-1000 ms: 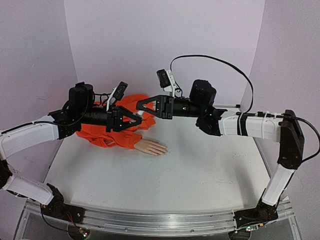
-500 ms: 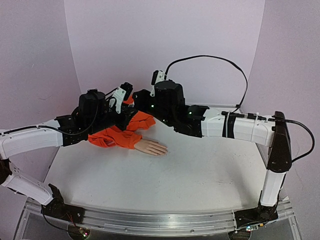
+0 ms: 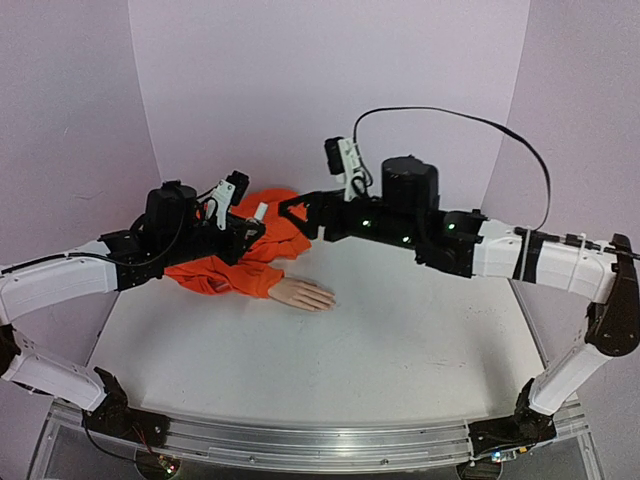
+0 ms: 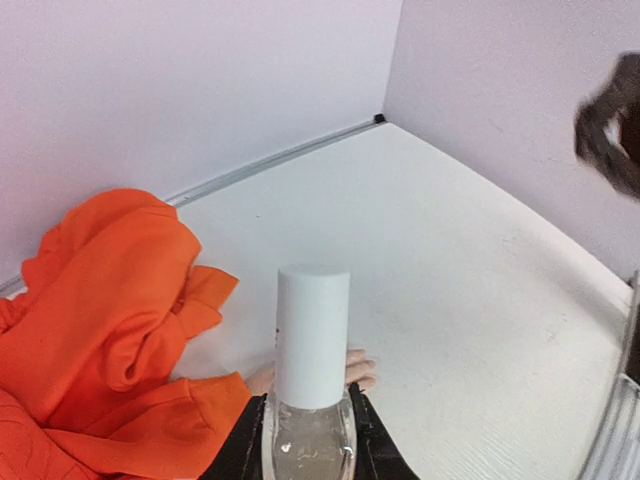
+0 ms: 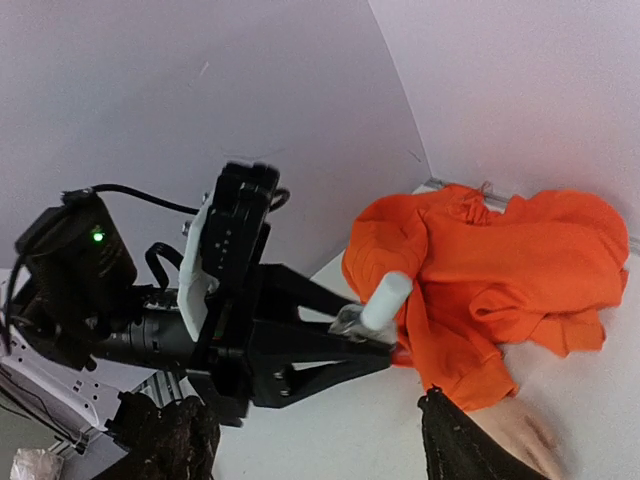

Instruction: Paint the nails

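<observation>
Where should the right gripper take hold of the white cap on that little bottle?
Probably best on the white cap around its upper half, closing across its round sides and coming in from the tip end. The cap sticks out free beyond the left gripper, which clamps the clear bottle body just below it.

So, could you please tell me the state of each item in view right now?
bottle: capped, held off the table.
left gripper: shut on the bottle.
right gripper: open, empty.
mannequin hand: lying flat on the table; nails too small to judge.
orange sleeve: crumpled on the table.
</observation>
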Controlling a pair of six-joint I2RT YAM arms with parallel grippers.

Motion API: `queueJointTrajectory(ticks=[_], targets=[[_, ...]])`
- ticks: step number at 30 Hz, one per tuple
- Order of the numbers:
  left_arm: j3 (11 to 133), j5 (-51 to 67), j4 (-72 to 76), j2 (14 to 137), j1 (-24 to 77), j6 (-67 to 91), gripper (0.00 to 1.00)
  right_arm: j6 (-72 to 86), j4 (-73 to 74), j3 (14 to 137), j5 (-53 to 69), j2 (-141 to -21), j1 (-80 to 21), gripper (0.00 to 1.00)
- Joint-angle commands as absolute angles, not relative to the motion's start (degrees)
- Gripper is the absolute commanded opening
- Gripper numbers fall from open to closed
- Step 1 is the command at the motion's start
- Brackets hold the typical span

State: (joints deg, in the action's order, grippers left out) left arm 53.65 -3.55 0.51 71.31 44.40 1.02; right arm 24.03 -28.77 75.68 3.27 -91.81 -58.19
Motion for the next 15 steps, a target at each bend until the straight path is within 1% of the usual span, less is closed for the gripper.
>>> queueJointTrajectory(ticks=[1, 3, 5, 6, 9, 15], targets=[[55.9, 30.0, -0.6, 67.7, 36.3, 9.4, 0.0, 19.6, -36.5, 72.4, 25.5, -87.0, -49.2, 0.75], [57.7, 43.3, -0.6, 68.9, 35.7, 10.4, 0.0, 19.2, -39.2, 71.5, 33.5, -87.4, -48.7, 0.78], [59.3, 54.7, -0.3, 70.6, 35.8, 12.2, 0.0, 20.8, -43.7, 71.0, 41.1, -88.6, -48.8, 0.79], [59.9, 58.0, -0.2, 71.3, 35.8, 13.4, 0.0, 22.3, -46.2, 70.8, 44.0, -89.4, -48.8, 0.79], [60.4, 62.5, 2.2, 71.9, 36.4, 14.9, 0.0, 26.2, -52.4, 70.6, 47.7, -91.5, -48.8, 0.76], [60.4, 65.4, 3.0, 71.6, 37.4, 15.2, 0.0, 30.9, -58.8, 71.6, 50.5, -93.9, -48.9, 0.65]])
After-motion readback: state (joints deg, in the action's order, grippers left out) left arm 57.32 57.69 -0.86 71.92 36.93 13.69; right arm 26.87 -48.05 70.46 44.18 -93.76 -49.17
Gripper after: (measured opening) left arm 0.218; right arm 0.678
